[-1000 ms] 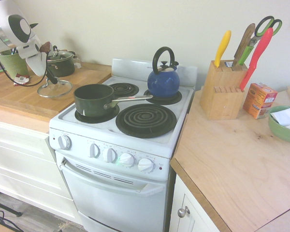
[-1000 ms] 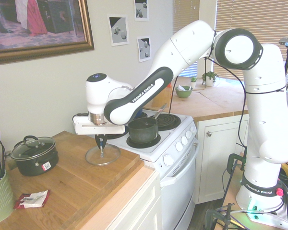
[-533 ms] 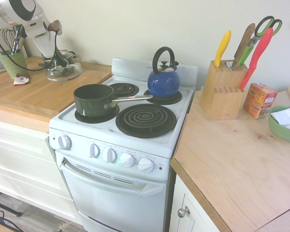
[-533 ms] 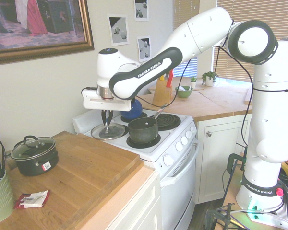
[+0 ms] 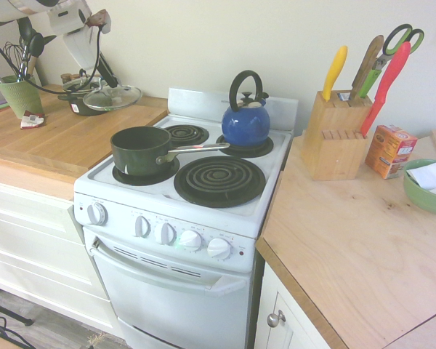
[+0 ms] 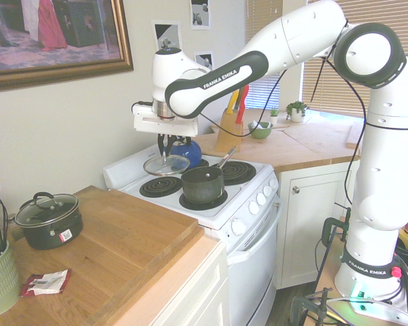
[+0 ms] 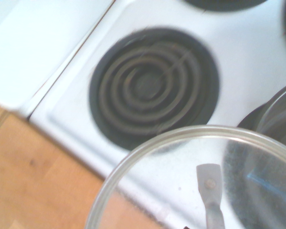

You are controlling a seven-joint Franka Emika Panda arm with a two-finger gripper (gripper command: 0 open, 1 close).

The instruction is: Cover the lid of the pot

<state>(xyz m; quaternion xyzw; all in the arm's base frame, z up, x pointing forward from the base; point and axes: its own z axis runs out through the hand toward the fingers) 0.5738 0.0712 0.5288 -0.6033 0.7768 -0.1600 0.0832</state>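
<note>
The round glass lid (image 6: 166,164) with its metal rim hangs in the air over the stove's left edge. My gripper (image 6: 166,148) is shut on its top knob. In the first exterior view the lid (image 5: 113,97) floats at the upper left, held by the gripper (image 5: 109,77). The dark green pot (image 5: 140,149) stands uncovered on the front left burner, its long silver handle (image 5: 198,149) pointing right. The lid is up and to the left of the pot (image 6: 202,185), apart from it. In the wrist view the lid (image 7: 171,191) spans the lower part, with the pot's edge (image 7: 276,119) beside it.
A blue kettle (image 5: 245,120) sits on the rear right burner. A squat two-handled pot (image 6: 49,219) with its own lid, a green utensil cup (image 5: 18,94) and a small packet (image 6: 47,282) are on the wooden counter. A knife block (image 5: 336,134), an orange box (image 5: 389,150) and a green bowl (image 5: 427,185) stand on the right.
The gripper has lifted the lid off the wooden counter and carried it up and toward the stove. The lid now hangs over the stove's left edge. The pot has not moved.
</note>
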